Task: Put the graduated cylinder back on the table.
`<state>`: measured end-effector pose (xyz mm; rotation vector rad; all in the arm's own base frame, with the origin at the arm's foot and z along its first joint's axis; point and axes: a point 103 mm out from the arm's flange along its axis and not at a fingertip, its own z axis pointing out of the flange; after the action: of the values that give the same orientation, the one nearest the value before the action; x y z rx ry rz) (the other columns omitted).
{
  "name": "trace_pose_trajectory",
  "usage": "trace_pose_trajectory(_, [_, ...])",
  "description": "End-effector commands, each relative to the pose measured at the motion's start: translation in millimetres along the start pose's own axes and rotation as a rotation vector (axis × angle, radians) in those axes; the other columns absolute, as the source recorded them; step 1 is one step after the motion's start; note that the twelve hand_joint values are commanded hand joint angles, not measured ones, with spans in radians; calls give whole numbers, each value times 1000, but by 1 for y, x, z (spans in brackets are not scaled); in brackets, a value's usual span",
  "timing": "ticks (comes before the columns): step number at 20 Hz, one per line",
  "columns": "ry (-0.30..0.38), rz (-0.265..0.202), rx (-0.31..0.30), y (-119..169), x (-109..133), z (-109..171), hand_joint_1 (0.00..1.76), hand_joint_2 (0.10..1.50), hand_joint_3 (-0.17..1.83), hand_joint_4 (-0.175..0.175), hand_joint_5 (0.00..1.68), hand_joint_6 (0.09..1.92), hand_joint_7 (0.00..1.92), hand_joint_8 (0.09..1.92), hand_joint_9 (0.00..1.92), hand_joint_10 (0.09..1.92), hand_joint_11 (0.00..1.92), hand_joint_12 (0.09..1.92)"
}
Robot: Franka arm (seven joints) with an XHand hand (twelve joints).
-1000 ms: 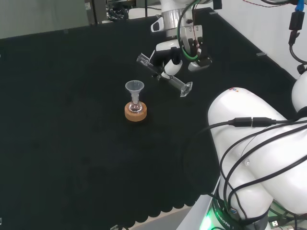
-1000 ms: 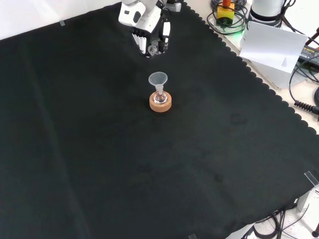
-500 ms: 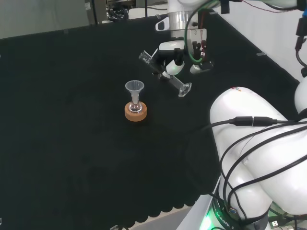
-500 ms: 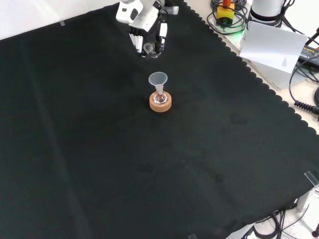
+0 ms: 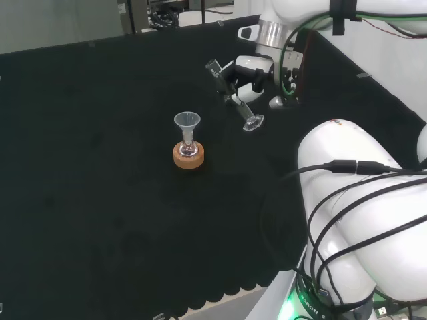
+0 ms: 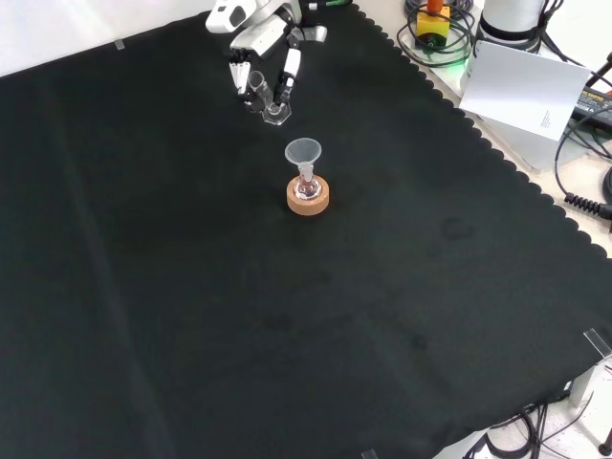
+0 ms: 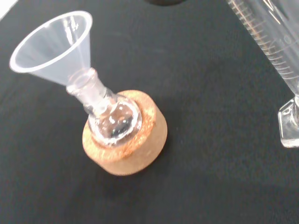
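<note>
Hand [image 5: 248, 75] curled round a clear graduated cylinder [image 5: 232, 97], seen in the head view to the right of and beyond the funnel. Cylinder tilted: open mouth up and to the left, foot lower and to the right, above the black cloth of the desk [image 5: 100, 200]; contact between foot and cloth not clear from these views. In the front view, hand [image 6: 256, 43] near the top of the cloth [image 6: 191, 316], fingers [image 6: 284, 78] pointing down, with the cylinder [image 6: 265, 98] between them, just above the funnel's place in that view.

Near the middle of the desk, a small round glass flask [image 5: 189, 149] seated in a cork ring [image 5: 189, 157], with a clear funnel [image 5: 187, 124] upright in its neck. Well apart from the cylinder, untouched by the hand.

From the wrist view, close up: funnel [image 7: 56, 45], flask [image 7: 110, 119] and cork ring [image 7: 135, 149], and beside them the cylinder's graduated wall and foot [image 7: 280, 56].
</note>
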<state>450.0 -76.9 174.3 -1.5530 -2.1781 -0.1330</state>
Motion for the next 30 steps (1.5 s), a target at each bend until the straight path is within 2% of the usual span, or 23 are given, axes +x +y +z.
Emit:
trace_pose_trajectory(1, [99, -15, -110, 19, -25, 11, 1247, 1151, 1, -175, 892, 1119, 931, 1113, 1441, 87, 1204, 769])
trace_pose_trajectory(9, [202, -35, -253, 40, -44, 22, 1246, 1153, 1, -175, 888, 1125, 927, 1119, 1434, 87, 1198, 770])
trace_pose_trajectory(17, [247, -54, -352, 58, -57, 29, 1243, 1159, 2, -175, 877, 1142, 913, 1138, 1423, 87, 1187, 774])
trace_pose_trajectory(23, [249, -62, -451, 64, -64, 40, 1242, 1161, 2, -175, 873, 1148, 909, 1144, 1417, 87, 1178, 776])
trace_pose_trajectory(30, [282, -57, -471, 75, -70, 54, 1240, 1165, 2, -175, 866, 1159, 901, 1155, 1406, 87, 1159, 780])
